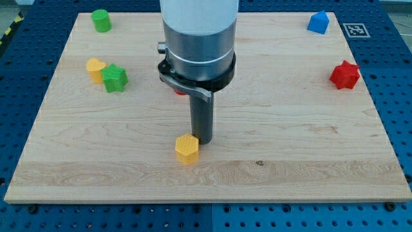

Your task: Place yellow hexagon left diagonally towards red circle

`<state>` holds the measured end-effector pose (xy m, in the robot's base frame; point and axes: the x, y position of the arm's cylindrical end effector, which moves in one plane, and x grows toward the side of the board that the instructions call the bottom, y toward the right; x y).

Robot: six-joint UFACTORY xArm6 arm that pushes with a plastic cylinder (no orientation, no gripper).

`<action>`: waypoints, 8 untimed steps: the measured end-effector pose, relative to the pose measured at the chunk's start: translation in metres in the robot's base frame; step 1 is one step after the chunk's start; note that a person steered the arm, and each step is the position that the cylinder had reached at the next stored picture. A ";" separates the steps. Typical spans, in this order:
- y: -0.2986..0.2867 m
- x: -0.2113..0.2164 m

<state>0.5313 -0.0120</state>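
The yellow hexagon (187, 149) lies on the wooden board (290, 161) a little below the middle. My tip (203, 140) rests just to the right of it and slightly higher, almost touching it. The red circle (179, 91) is mostly hidden behind the arm's body; only a small red sliver shows above the hexagon, to the left of the rod.
A yellow block (96, 69) and a green star-like block (115, 78) sit together at the left. A green cylinder-like block (101, 20) is at the top left. A blue block (318, 22) is at the top right. A red star-like block (344, 75) is at the right.
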 end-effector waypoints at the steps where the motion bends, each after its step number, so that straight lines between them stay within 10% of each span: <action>1: 0.000 0.000; 8: -0.035 0.023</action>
<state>0.5546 -0.0468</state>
